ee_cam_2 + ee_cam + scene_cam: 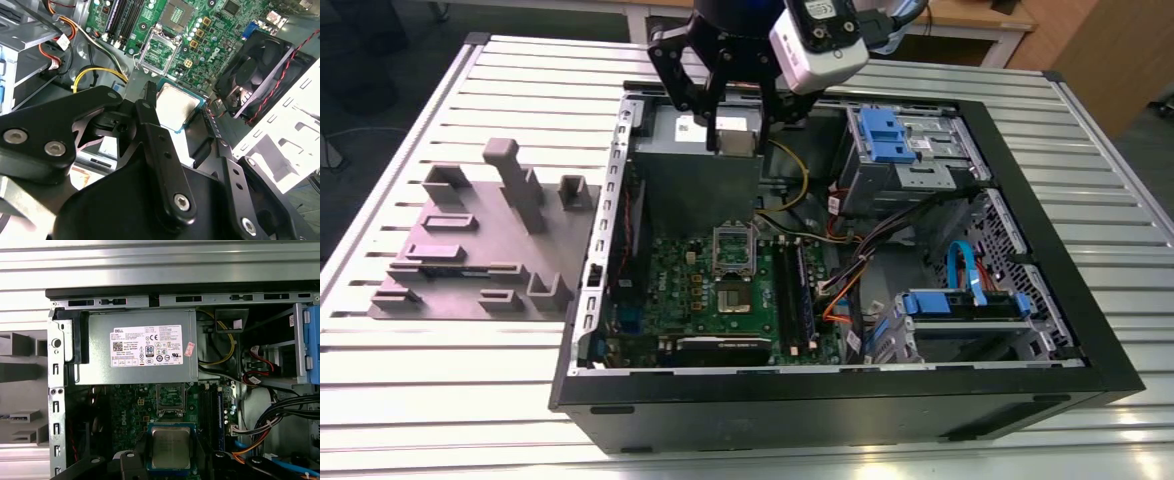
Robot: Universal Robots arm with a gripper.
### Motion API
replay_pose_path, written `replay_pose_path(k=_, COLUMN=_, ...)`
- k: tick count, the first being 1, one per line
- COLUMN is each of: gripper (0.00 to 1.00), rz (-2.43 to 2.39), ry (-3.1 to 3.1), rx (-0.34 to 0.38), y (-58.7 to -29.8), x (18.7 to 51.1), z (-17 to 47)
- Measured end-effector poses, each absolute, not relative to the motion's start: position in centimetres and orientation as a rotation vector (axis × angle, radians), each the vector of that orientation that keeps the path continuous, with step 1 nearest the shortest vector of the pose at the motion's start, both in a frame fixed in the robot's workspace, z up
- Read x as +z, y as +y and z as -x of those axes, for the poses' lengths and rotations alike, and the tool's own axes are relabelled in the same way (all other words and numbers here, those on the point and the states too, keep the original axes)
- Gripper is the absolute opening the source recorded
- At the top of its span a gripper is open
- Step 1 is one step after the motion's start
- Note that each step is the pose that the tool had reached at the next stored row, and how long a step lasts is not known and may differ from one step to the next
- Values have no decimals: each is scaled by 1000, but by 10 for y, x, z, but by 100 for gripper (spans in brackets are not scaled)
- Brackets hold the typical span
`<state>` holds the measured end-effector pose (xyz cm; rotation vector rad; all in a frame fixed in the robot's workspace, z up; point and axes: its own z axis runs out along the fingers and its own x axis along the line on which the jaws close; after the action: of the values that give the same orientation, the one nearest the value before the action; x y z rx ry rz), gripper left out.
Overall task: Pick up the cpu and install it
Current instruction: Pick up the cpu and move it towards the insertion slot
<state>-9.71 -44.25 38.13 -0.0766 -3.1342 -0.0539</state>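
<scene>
The cpu (736,143) is a small square chip with a dull silver top and a blue-green rim. It hangs above the grey power supply (700,185) at the far side of the open computer case (854,400). My gripper (735,128) is shut on it, one black finger on each of two opposite edges. In both wrist views the cpu (177,106) (171,447) sits level between the fingers (149,97). The motherboard's socket (734,297) with its raised metal frame (734,245) lies lower in the case, apart from the chip; the socket (160,50) also appears in the second wrist view.
A black fan (260,75) stands beside the motherboard. Drive cages with blue clips (897,135) and loose cables (881,250) fill the exterior view's right half of the case. A grey moulded fixture (480,240) sits on the slatted table to the exterior view's left.
</scene>
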Motion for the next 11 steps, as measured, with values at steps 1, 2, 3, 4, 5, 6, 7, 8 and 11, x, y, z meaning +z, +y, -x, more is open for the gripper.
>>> replay_pose_path(k=1, gripper=47, rz=77, ry=-3134, rx=-54, y=-442, x=381, z=97)
replay_pose_path(k=2, gripper=47, rz=77, ry=-3134, rx=-54, y=-442, x=381, z=97)
replay_pose_path(k=3, gripper=47, rz=77, ry=-3134, rx=-54, y=-443, x=380, z=97)
replay_pose_path(k=4, gripper=47, rz=77, ry=-3134, rx=-54, y=-443, x=379, z=97)
replay_pose_path(k=5, gripper=47, rz=77, ry=-3134, rx=-54, y=-443, x=379, z=97)
replay_pose_path(k=6, gripper=47, rz=77, ry=-3134, rx=-54, y=-443, x=379, z=97)
replay_pose_path(k=7, gripper=47, rz=77, ry=-3134, rx=-54, y=-443, x=379, z=97)
replay_pose_path(k=8, gripper=47, rz=77, ry=-3134, rx=-54, y=-443, x=379, z=97)
replay_pose_path(k=11, gripper=47, rz=77, ry=-3134, rx=-54, y=-443, x=378, z=97)
